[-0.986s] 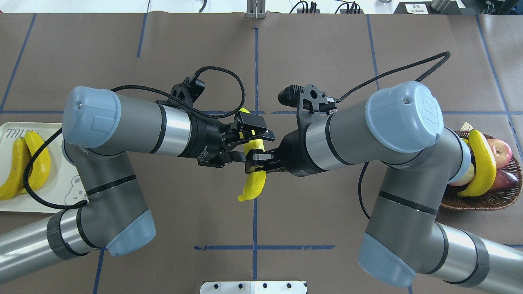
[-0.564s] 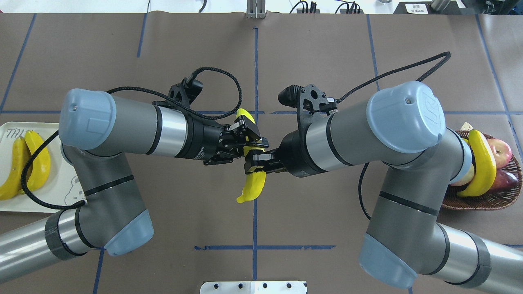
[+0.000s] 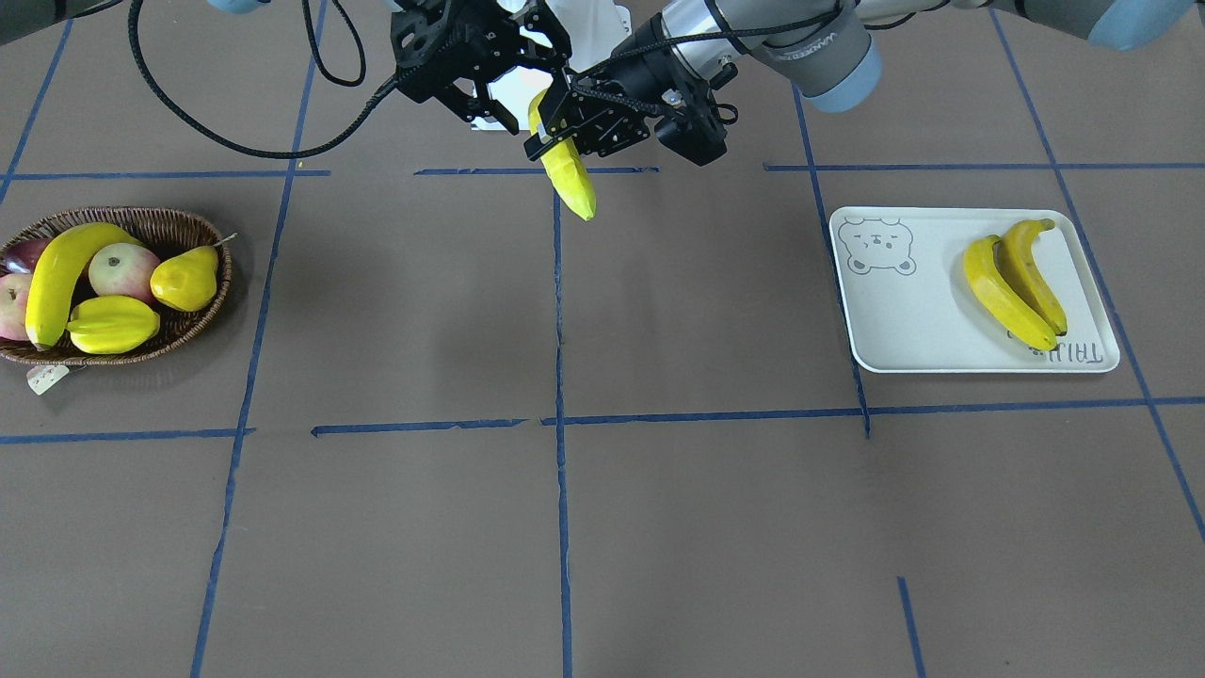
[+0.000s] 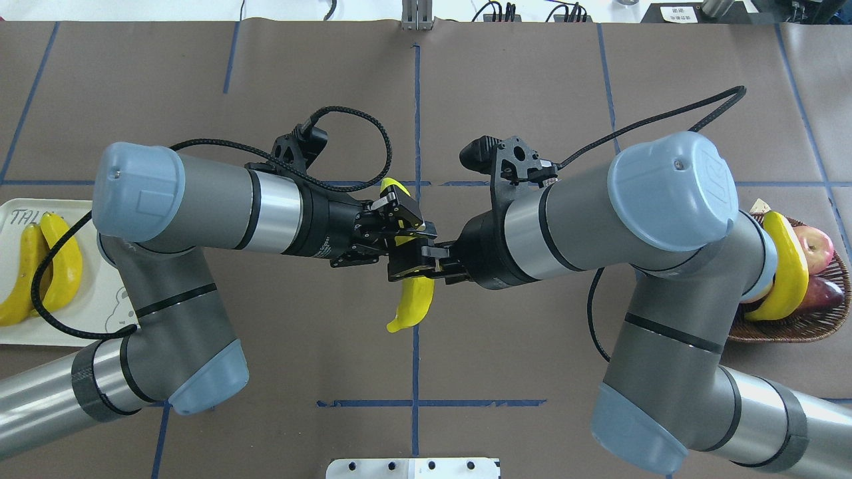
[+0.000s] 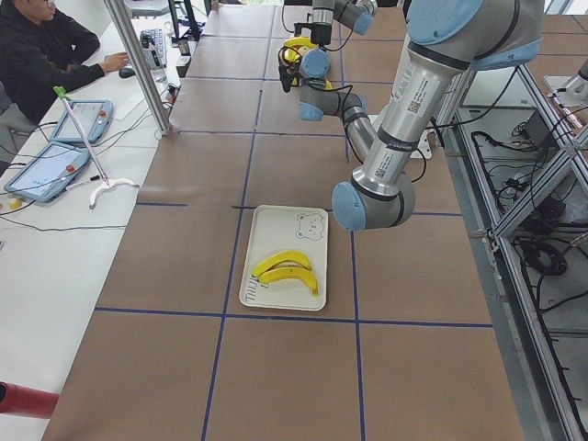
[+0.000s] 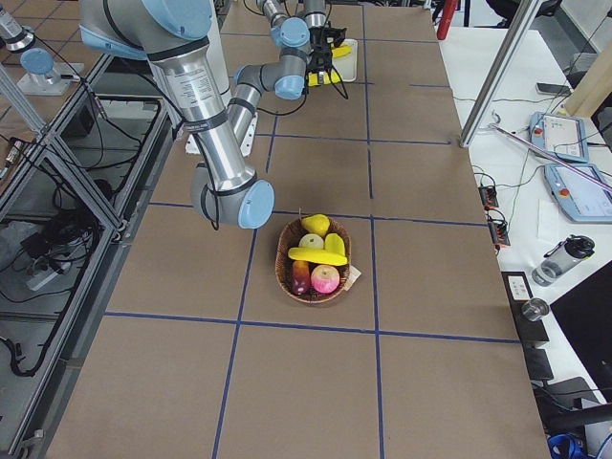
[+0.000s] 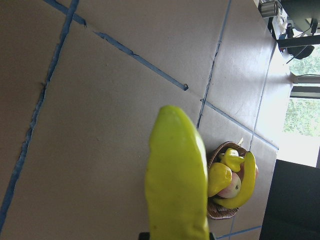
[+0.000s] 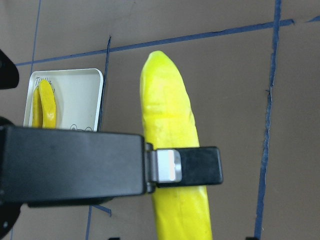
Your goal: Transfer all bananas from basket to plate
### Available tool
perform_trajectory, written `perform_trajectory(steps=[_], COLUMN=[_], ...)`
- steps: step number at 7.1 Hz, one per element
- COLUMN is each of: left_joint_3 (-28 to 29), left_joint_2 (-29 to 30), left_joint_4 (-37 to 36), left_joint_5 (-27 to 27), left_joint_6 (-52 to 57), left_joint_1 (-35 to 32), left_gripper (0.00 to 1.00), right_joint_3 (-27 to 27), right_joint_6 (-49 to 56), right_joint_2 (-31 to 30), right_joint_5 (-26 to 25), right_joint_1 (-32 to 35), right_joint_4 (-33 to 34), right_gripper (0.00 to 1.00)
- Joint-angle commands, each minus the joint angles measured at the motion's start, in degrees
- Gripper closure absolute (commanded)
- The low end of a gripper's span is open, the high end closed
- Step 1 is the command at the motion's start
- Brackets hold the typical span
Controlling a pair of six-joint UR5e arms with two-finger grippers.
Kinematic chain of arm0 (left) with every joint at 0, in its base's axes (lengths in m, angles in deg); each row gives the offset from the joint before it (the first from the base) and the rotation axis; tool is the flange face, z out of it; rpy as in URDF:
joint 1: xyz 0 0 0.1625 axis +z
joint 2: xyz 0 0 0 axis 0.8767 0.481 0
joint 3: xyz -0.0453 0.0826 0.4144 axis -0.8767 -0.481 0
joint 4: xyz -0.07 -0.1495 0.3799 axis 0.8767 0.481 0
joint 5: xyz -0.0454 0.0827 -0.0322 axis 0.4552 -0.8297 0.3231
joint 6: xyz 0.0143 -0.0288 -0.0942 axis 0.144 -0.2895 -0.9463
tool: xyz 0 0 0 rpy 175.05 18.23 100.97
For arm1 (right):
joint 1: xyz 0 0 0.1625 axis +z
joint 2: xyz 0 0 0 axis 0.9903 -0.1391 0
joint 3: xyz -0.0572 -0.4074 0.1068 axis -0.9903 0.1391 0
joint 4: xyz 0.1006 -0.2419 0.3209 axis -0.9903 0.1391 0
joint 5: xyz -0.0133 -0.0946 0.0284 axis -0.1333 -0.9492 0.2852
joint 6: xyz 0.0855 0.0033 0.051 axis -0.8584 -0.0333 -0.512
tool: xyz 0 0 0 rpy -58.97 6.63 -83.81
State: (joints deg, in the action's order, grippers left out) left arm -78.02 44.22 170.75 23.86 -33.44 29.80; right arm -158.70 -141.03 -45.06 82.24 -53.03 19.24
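Because the basket (image 4: 785, 329) sits at my right end of the surface (image 3: 659, 527) and the plate (image 3: 904, 320) at my left end, well apart, neither arm serves both. So the banana (image 4: 414, 299) hangs in the air over the middle line, where my two wrists meet nose to nose.

My left fingers (image 4: 401, 201) are clamped across it near its middle, one on each flank, and I judge that they carry its whole weight. My right fingers (image 4: 407, 261) sit just beside that grip, on the side of one free end, which juts out past them. In the right wrist view their tips show only at the lower edge, wide of the fruit on both sides, so I take them to be spread and gripping nothing.

Two bananas (image 3: 1012, 292) lie side by side on the plate, touching. One last banana (image 3: 56, 273) lies in the basket beside an apple (image 3: 118, 268), a pear (image 3: 185, 278) and a starfruit (image 3: 113, 323), which are no part of this job. As I judge it, my right arm should draw clear before my left swings to the plate.
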Motion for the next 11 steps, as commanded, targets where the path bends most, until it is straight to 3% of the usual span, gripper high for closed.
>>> perform_trajectory(steps=[1,3,4,6,8,9,11], left_joint_3=[0.0,-0.1,0.0,-3.6,-3.6,-3.1,-1.2], left_joint_2=[-1.3,-5.2,-7.0,-14.5,-27.6,-31.1,-32.8], left_joint_4=[-0.7,-5.8,-11.7,-23.0,-23.0,-22.9,-22.9], left_joint_5=[0.1,0.9,5.1,7.8,4.2,4.0,4.0], left_joint_6=[0.7,0.8,3.5,15.6,24.8,28.6,28.7], left_joint_1=[-0.2,-3.2,-7.4,-13.6,-14.3,-15.9,-16.5], left_gripper=[1.0,1.0,1.0,1.0,1.0,1.0,1.0], right_joint_3=[-0.7,-2.9,-4.7,-6.6,-6.5,-6.4,-6.4], right_joint_6=[-0.3,-0.3,-0.2,-0.3,-1.0,-1.1,-1.3], right_joint_2=[-0.1,-2.5,-4.5,-7.8,-9.2,-9.6,-10.3], right_joint_5=[-0.1,-0.1,-0.1,-0.1,0.1,0.0,0.0], right_joint_1=[0.2,1.0,1.3,1.7,2.8,3.1,3.5], right_joint_4=[0.0,0.1,0.1,0.2,0.3,0.4,0.4], right_gripper=[0.0,0.0,0.0,0.0,0.0,0.0,0.0])
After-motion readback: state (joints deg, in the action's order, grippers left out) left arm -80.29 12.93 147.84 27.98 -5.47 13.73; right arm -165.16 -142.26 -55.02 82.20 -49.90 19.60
